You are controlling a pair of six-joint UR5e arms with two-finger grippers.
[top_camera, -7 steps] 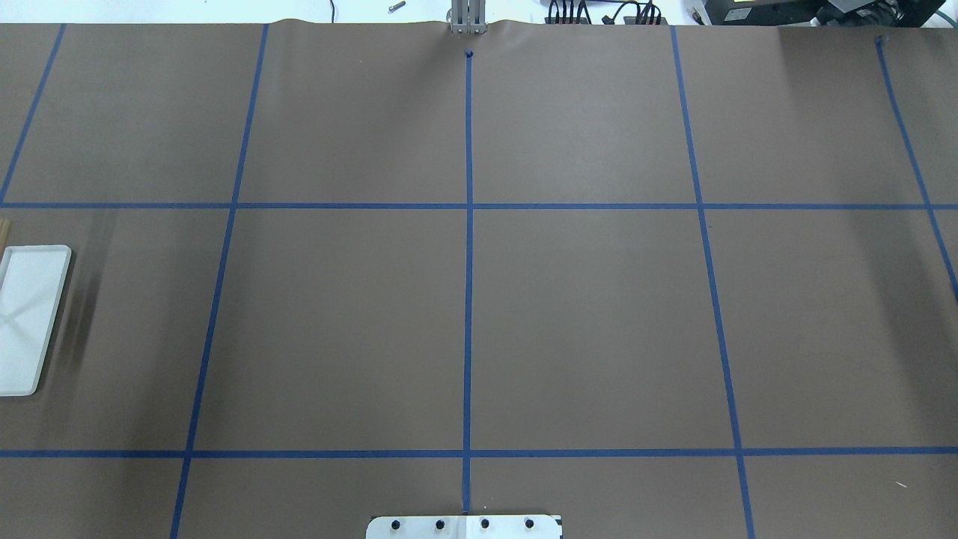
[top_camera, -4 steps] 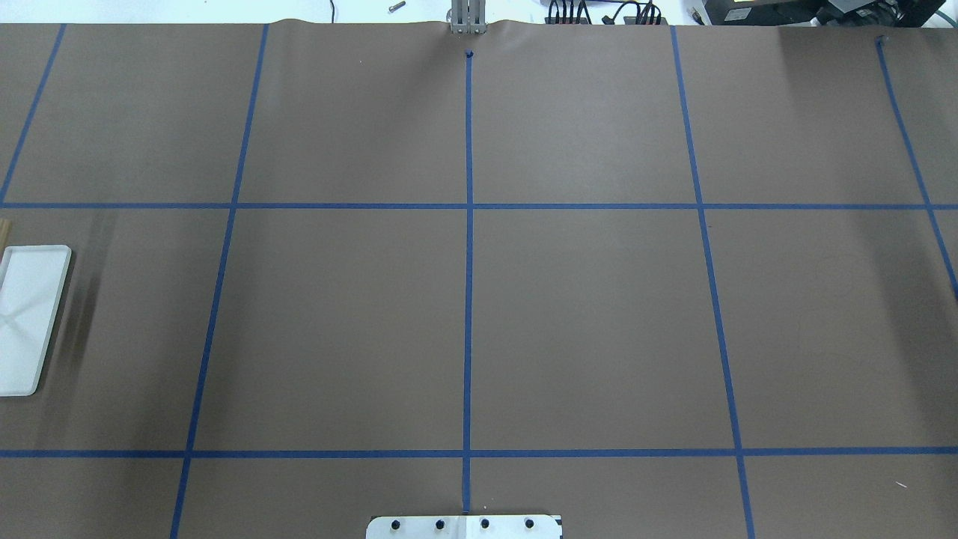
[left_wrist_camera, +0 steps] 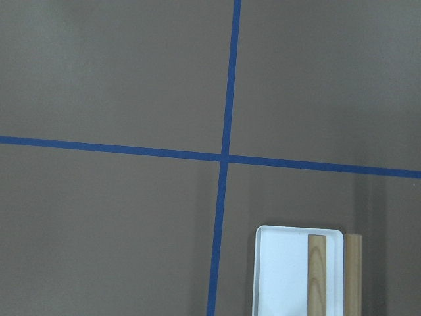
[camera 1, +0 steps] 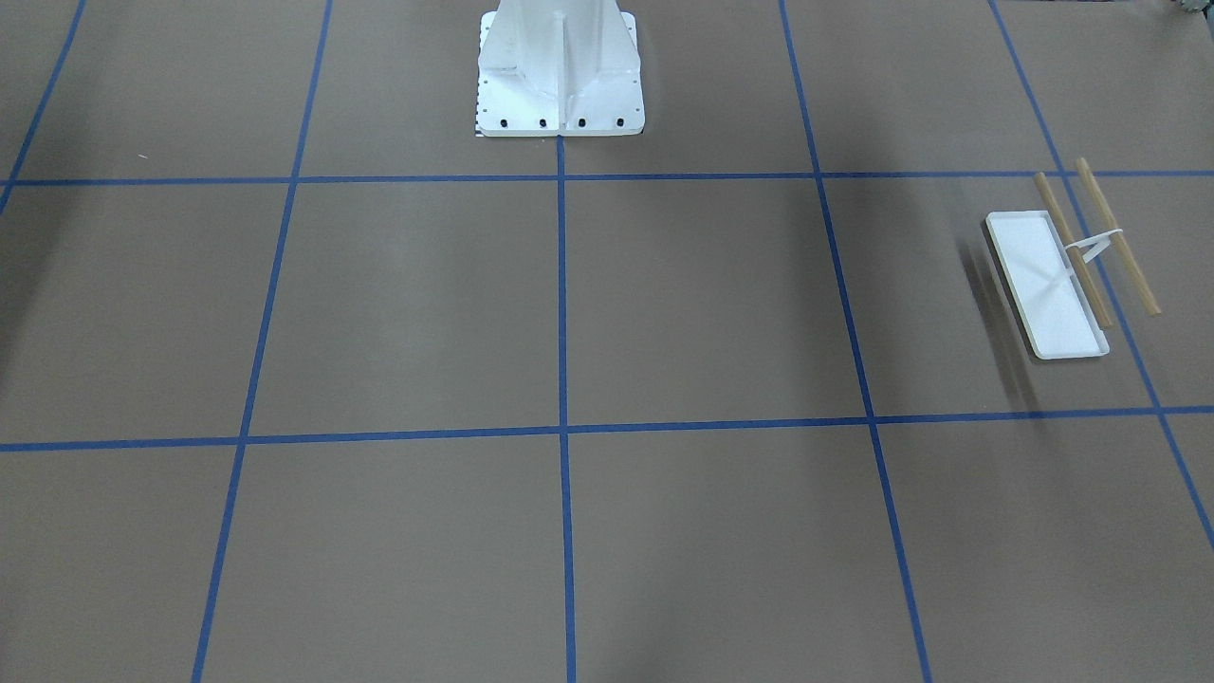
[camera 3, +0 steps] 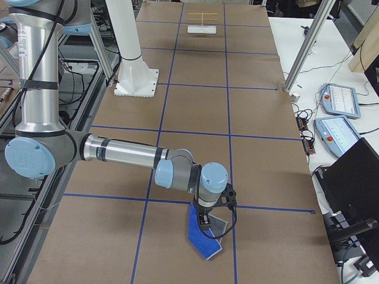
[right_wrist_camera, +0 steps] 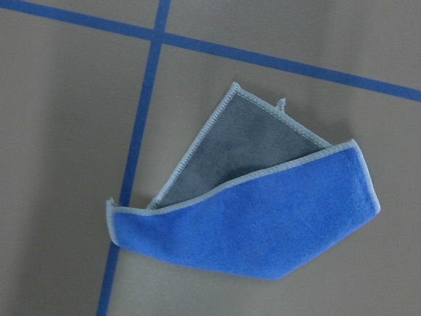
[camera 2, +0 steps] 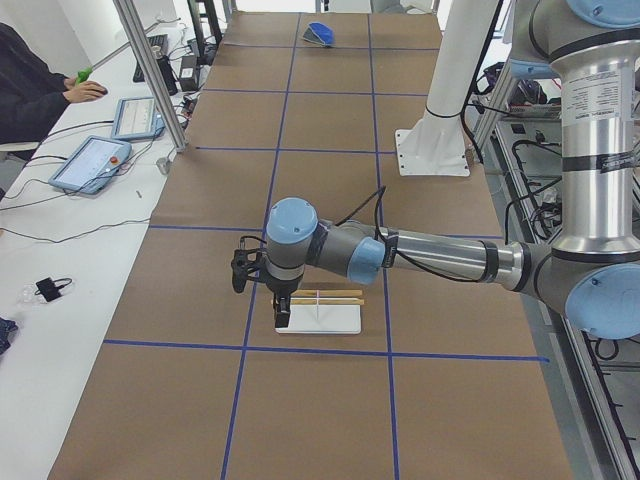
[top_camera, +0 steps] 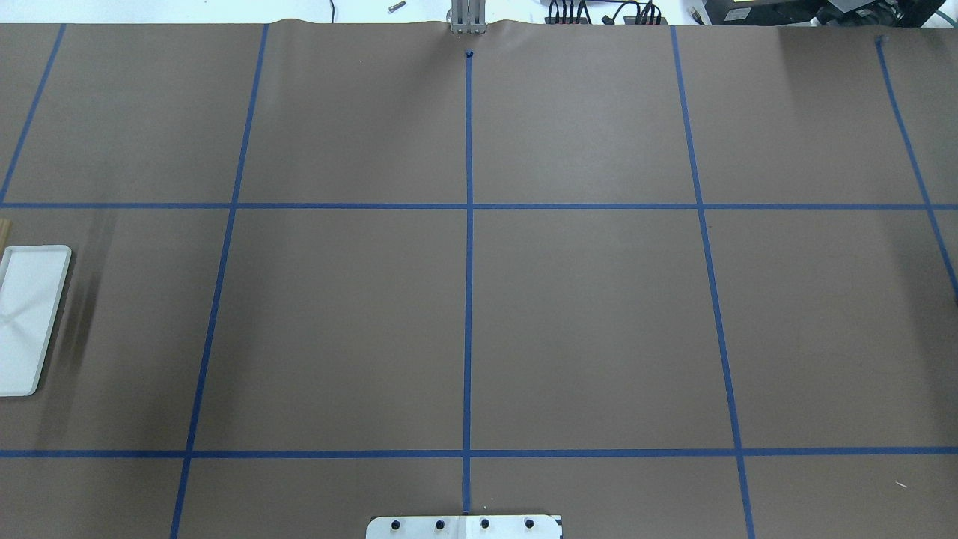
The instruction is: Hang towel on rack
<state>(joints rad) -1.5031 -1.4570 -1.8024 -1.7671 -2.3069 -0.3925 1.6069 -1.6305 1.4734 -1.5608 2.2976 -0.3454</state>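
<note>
Folded royal-blue cloth towel (right_wrist_camera: 263, 220) is spotted under the right gripper (camera 3: 205, 220); white-based wooden-rod rack (camera 1: 1039, 275) is overhung by the left gripper (camera 2: 283, 316); jaw positions cannot be told.

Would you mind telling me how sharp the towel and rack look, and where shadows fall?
Right wrist view: the towel is sharp, evenly lit. Front-facing view: the rack is crisp, soft shadow beside it. Overhead view: the left edge crops it.
</note>
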